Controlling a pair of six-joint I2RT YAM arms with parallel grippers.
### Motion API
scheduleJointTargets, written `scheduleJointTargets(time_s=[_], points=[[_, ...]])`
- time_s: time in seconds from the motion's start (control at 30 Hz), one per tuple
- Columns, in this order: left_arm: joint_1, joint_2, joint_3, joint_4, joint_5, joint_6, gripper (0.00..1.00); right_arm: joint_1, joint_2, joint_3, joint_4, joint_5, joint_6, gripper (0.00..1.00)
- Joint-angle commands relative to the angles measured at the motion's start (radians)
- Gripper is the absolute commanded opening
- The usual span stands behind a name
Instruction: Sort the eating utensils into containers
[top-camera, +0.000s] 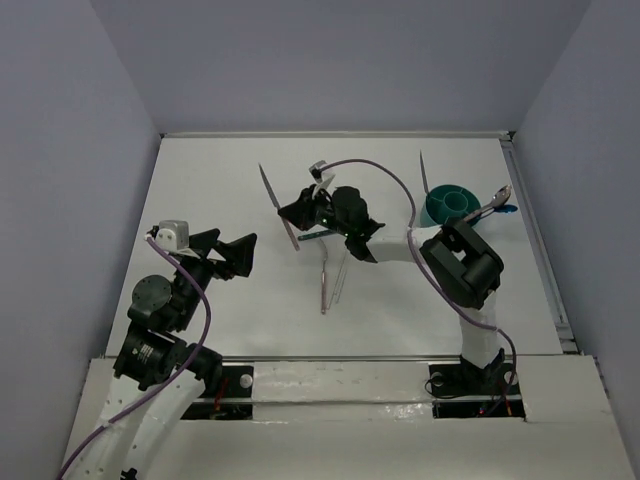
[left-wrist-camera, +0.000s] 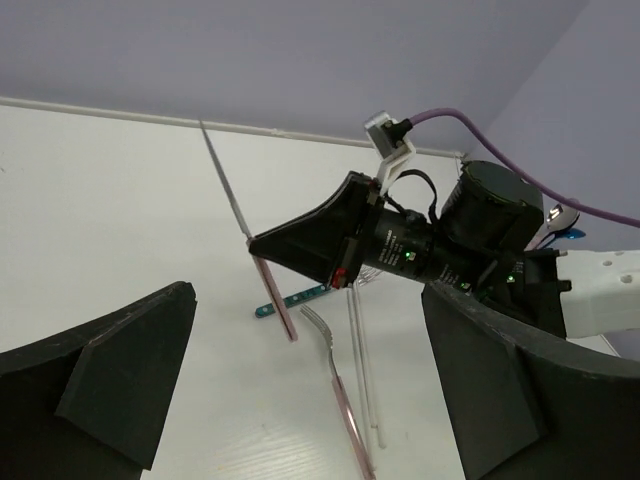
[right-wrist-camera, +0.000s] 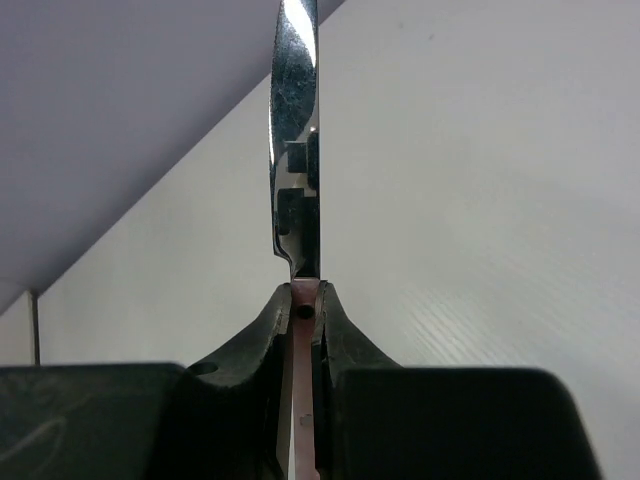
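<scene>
Knife (right-wrist-camera: 295, 180) w/ silver blade & pink handle is pinched by its handle in the right claw (right-wrist-camera: 305, 300), fingers pressed tight on both sides, blade pointing away from the wrist cam. From the top view it sits over the counter (top-camera: 220, 180) near the middle-far area, tilted, blade toward the back wall; can't tell if the handle's low end touches the surface. Left claw (top-camera: 238, 252) is spread wide & holds nothing, its 2 fingers (left-wrist-camera: 120, 370) framing the scene from the left side, well apart from the knife. On the counter just beside the knife's handle end lies a fork (left-wrist-camera: 335, 375) w/ pinkish handle, tines toward the knife, plus 2 clear sticks (left-wrist-camera: 368, 390) right next to it, roughly parallel. Small blue-green piece (left-wrist-camera: 290, 300) lies flat under the right claw, partly hidden. Teal cup (top-camera: 437, 215) stands at the far right, by the right arm's elbow. Inside it: thin stick (top-camera: 424, 172) leaning toward the back, silver spoon (top-camera: 497, 200) leaning right over the rim, w/ a blue utensil (top-camera: 510, 209) beside the spoon.
</scene>
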Motion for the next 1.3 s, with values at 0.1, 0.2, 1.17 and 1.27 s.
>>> scheduleJointTargets(time_s=[0.1, 0.2, 1.17, 1.27], points=[[0.005, -0.008, 0.029, 0.035, 0.015, 0.009, 0.99, -0.068, -0.203, -0.192, 0.359, 0.238, 0.091, 0.00], [0.005, -0.012, 0.029, 0.032, 0.017, 0.009, 0.99, -0.130, -0.363, -0.323, 0.368, 0.347, 0.038, 0.00], [0.005, -0.012, 0.029, 0.037, 0.044, 0.010, 0.99, -0.523, -0.615, -0.552, 0.141, 0.606, -0.489, 0.00], [0.005, -0.018, 0.029, 0.035, 0.041, 0.010, 0.99, -0.523, -0.588, -0.537, 0.129, 0.599, -0.496, 0.00]])
